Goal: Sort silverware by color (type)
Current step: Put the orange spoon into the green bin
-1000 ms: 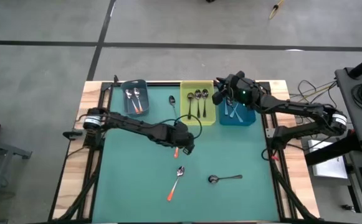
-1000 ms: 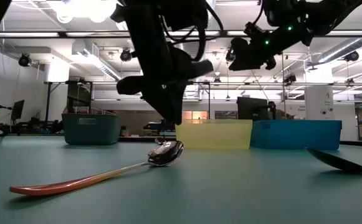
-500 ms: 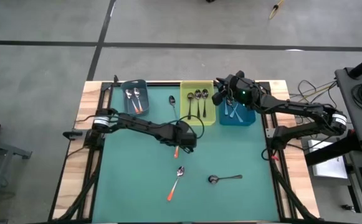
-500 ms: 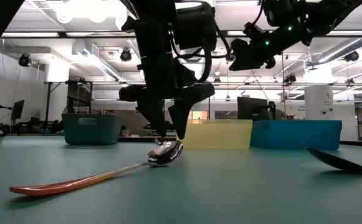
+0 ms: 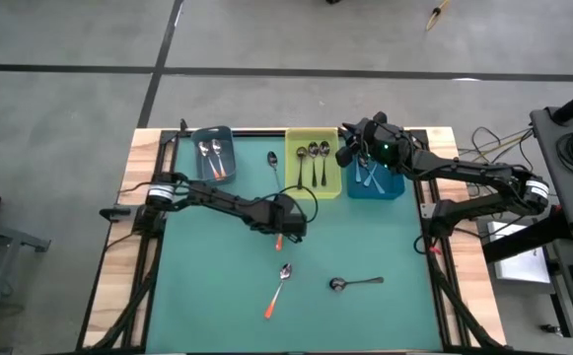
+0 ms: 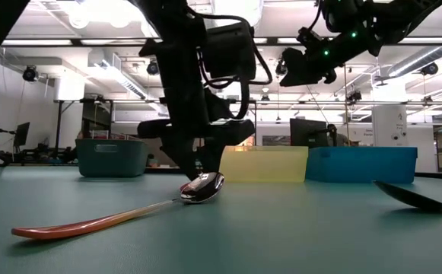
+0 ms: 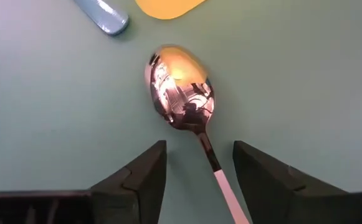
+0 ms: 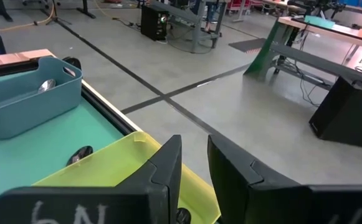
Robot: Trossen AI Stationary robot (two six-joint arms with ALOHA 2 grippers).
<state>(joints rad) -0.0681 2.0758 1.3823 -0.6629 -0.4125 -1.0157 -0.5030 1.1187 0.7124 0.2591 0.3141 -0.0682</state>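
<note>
Two of my left gripper's [image 7: 196, 177] fingers stand apart, straddling the neck of an orange-handled spoon [image 7: 179, 87] on the green mat, near the yellow bin [image 5: 315, 163]. My right gripper [image 8: 193, 171] hovers above that bin, fingers narrowly parted, holding nothing I can see.

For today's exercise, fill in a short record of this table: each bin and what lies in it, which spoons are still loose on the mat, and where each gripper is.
grey-blue bin: two orange-handled spoons
yellow bin: three dark-handled spoons
blue bin: pale-handled spoons
loose on green mat: orange-handled spoon; dark spoon; blue-handled spoon near yellow bin; spoon under left gripper
left gripper: open, low over mat, fingers either side of the spoon's handle
right gripper: raised between yellow and blue bins, holding nothing visible
</note>
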